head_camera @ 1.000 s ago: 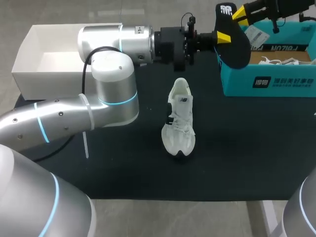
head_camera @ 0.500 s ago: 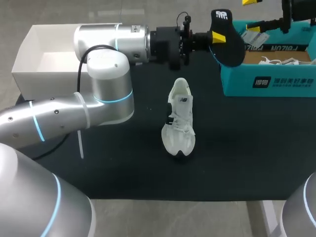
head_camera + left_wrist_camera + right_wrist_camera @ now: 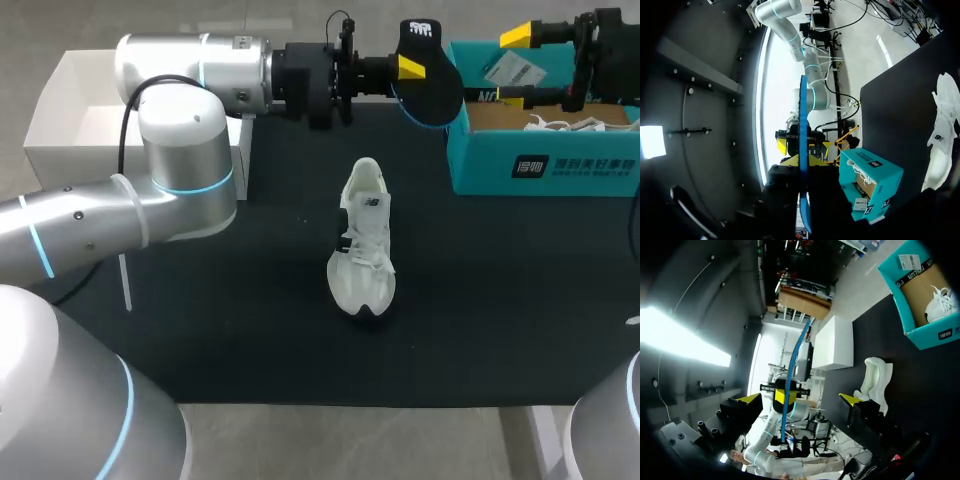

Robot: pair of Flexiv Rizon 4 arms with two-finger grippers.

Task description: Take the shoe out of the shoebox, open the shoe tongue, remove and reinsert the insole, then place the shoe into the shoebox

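The black insole hangs in the air near the table's back edge, with my left gripper shut on its edge. In the left wrist view the insole shows edge-on as a thin blue strip rising from between my fingers. My right gripper stands open to the right of the insole, over the teal shoebox, touching nothing. In the right wrist view its yellow tips flank the right gripper, with the insole ahead of it. The white shoe lies on the black mat, mid-table.
A second white shoe lies inside the teal shoebox. A white open box sits at the back left, behind my left arm. The black mat covers the table.
My right gripper has opened, let go of the insole's top and drawn back to the right. My left arm has carried the insole to the left.
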